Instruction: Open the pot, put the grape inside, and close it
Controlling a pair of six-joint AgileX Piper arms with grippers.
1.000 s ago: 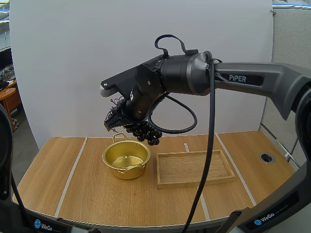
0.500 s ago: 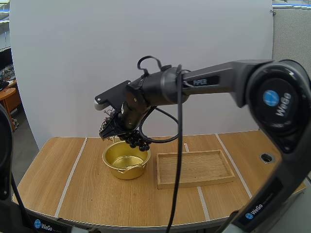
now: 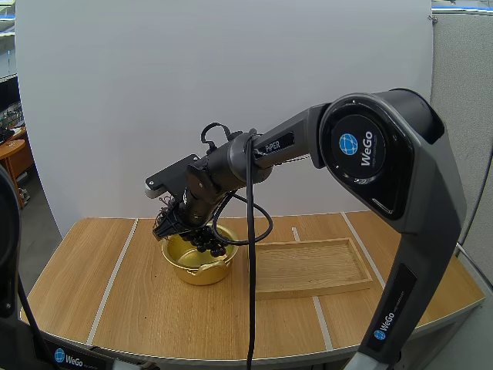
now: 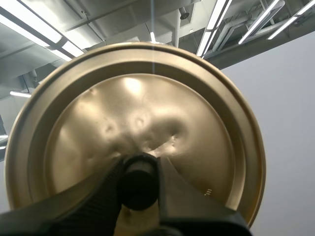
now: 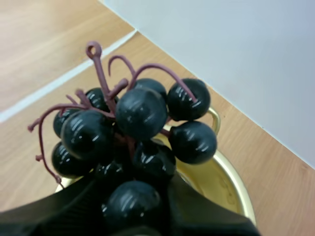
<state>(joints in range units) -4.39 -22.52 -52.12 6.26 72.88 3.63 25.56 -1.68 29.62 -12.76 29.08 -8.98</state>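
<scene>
Wood-grain table [image 3: 115, 301] carries an open gold pot [image 3: 202, 276], with a shallow wooden tray [image 3: 308, 266] just beside the pot. Directly over the pot's mouth, the right tool [image 3: 183, 225] is clamped on a bunch of dark grapes [image 3: 206, 242]. The lowest berries hang about level with the pot's rim and the rest sit above it. The left tool [image 4: 139, 189] is pinched on the black knob [image 4: 139, 177] of the lid [image 4: 147, 103], which is off the pot.

The step in hand looks like the drop. To do it well, I would bring the bunch lower until most berries sit below the pot's rim, centred over the pot's floor. Then I would part the fingers and lift straight up, so the curling stems don't catch and drag the bunch back out.

The bunch's long axis slants from the fingers down into the pot, with the berry end lowest. Its bare purple stems stick up, away from the pot.
</scene>
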